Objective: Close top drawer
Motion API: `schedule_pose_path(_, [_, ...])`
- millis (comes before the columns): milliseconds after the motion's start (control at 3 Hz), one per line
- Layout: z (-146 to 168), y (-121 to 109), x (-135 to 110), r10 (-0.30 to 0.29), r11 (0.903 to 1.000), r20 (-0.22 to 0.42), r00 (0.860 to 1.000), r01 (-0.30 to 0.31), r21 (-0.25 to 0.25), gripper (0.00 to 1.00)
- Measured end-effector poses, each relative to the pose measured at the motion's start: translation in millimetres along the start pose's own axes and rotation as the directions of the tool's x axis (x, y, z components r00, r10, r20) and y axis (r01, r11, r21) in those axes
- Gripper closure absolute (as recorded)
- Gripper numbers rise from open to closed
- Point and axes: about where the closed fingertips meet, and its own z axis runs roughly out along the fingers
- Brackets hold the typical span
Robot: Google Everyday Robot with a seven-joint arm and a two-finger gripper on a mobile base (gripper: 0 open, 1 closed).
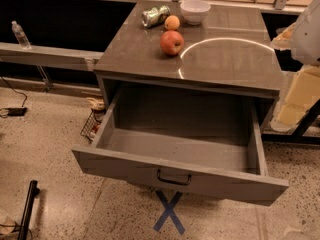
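Approach step: top drawer (210, 180) stands pulled out below the desk (225, 59), gripper (306, 31) off at right edge, grip state I cannot tell; next, I judge, a square push on its front.

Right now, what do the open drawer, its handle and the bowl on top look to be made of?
The top drawer: matte grey painted wood or board, probably; flat thick walls. Its handle: black metal or plastic loop. The bowl: smooth white, likely ceramic. The gripper sits at the right edge, beside the cabinet.
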Motion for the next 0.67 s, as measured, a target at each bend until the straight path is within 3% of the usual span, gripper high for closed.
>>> schedule_pose_path(667, [-1.3,-0.4,-0.7,-0.001,1.0000,0.002,1.000,0.001,0.006,0.06])
